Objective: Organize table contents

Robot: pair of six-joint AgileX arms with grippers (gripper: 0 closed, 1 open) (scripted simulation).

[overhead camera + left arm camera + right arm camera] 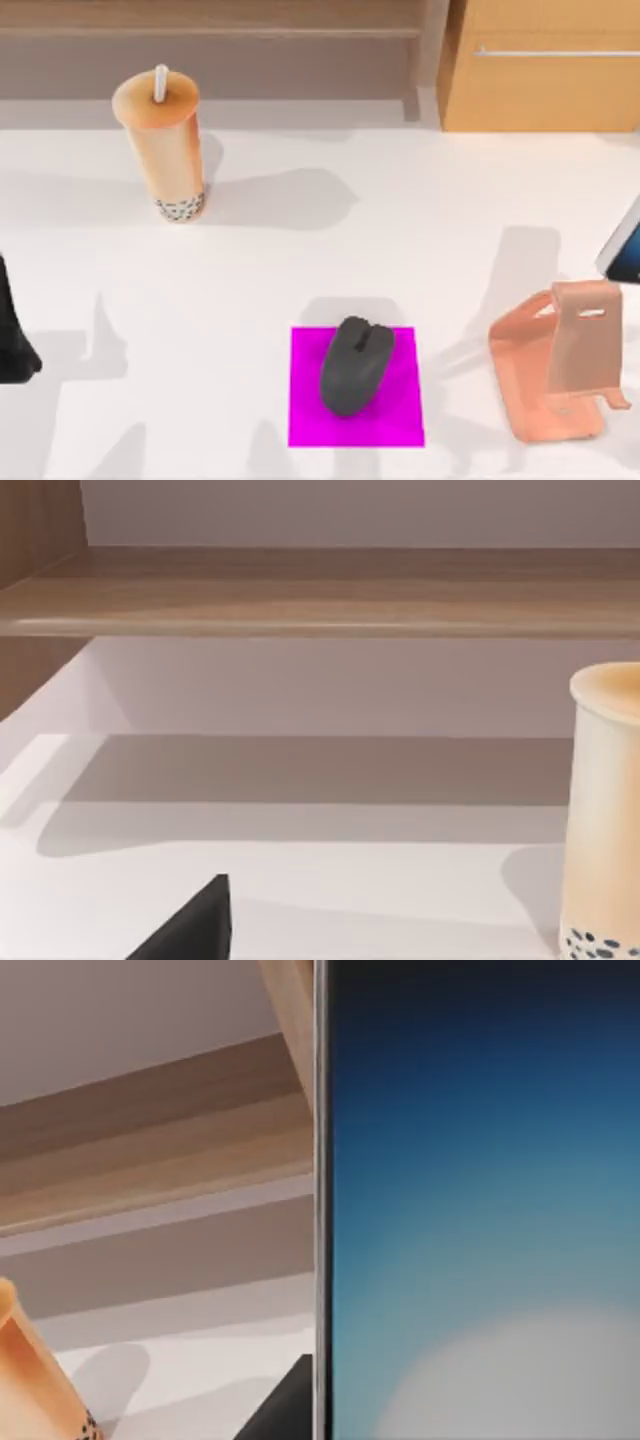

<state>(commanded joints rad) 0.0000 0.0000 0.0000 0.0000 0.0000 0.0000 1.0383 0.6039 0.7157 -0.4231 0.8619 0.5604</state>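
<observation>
Fingers: the left fingers [190,930] show as one dark tip low over the worktop [250,270], and the right fingers [288,1412] as a dark corner beside the phone's edge. I cannot tell how far either pair is open or whether it grips anything.
Phone [480,1210]: close in front of the right fingers, with a blue screen fading to white. From above it sits tilted at the worktop's right edge [625,245].
Cup [165,150]: upright with a white straw [161,83], ahead of the left fingers and well apart from the right ones.
Mouse [357,378]: lying on the magenta mat [400,425], apart from both pairs of fingers.
Stand [555,370]: salmon-pink, near the phone and the right fingers.
Black shape [12,335]: at the worktop's left edge.
Cabinet [540,90]: wooden, behind the worktop, beyond the phone.
</observation>
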